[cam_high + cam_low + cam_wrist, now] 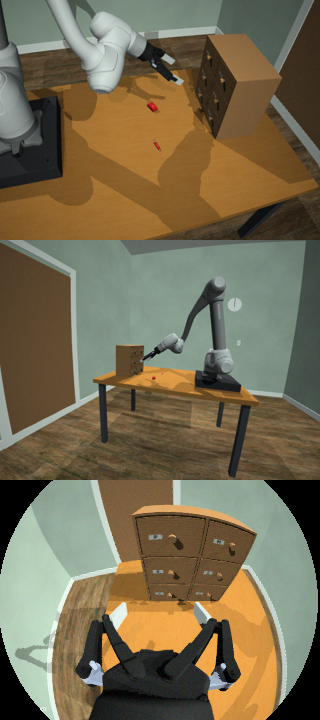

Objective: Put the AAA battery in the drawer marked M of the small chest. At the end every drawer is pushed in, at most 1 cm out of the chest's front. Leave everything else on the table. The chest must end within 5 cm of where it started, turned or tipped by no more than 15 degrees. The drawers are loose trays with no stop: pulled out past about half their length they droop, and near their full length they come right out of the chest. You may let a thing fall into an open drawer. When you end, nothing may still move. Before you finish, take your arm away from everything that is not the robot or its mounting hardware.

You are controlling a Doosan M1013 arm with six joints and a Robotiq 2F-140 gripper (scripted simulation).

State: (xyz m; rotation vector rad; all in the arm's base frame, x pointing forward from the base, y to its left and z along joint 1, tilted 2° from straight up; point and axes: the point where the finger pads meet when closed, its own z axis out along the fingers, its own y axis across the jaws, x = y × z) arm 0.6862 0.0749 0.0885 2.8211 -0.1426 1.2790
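Green-walled room with a wooden plank floor; an orange-brown wooden table [108, 211] carries all equipment.

Gripper: the black two-finger gripper [174, 70] is fully released, with nothing between its fingers. It hangs in the air above the table, pointing at the drawer front of the chest and standing apart from it. In the wrist view both pale fingertips frame the lower drawer rows.

Chest: the small brown wooden chest of drawers [245, 85] stands upright near the far right edge of the table. It has six drawers in two columns of three, each with a light wooden knob [174, 540] and a small label plate. The label letters are too small to read. All drawers appear pushed in.

Task object: the red cylindrical AAA battery [156, 145] lies flat on the table, well apart from the gripper and in front of the chest.

Other items: a small red rectangular block [152, 106] lies on the table between battery and gripper. The white arm stands on a black base plate [49, 165] at the left.
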